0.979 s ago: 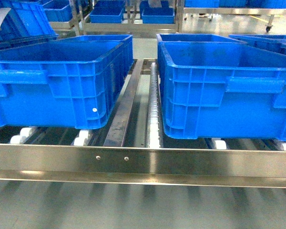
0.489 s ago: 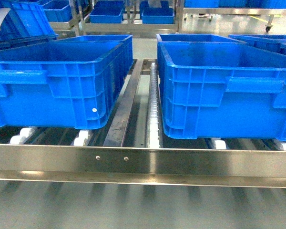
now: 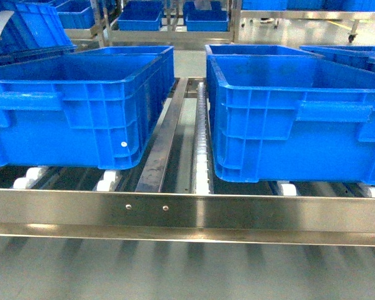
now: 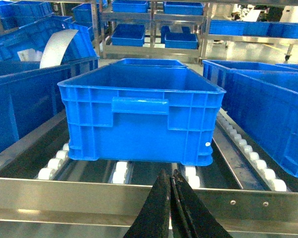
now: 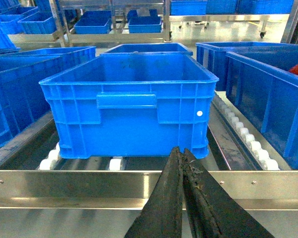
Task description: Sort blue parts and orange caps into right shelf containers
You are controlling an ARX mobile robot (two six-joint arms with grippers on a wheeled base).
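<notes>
Two crates are sitting on the shelf [image 3: 187, 212] rollers behind its shiny front rail. The left crate [image 3: 75, 109] is filling nine o'clock; an open roller lane is running between it and the right crate [image 3: 300, 119] at three o'clock. The left gripper [image 4: 171, 208] is hanging at six o'clock before the rail, fingers pressed together, holding nothing. The right gripper [image 5: 183, 198] is doing likewise. No blue parts or orange caps are showing.

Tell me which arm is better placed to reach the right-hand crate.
Probably the right: the right end effector points at the right crate, while the left end effector faces the left crate. Both are shut, empty.
</notes>
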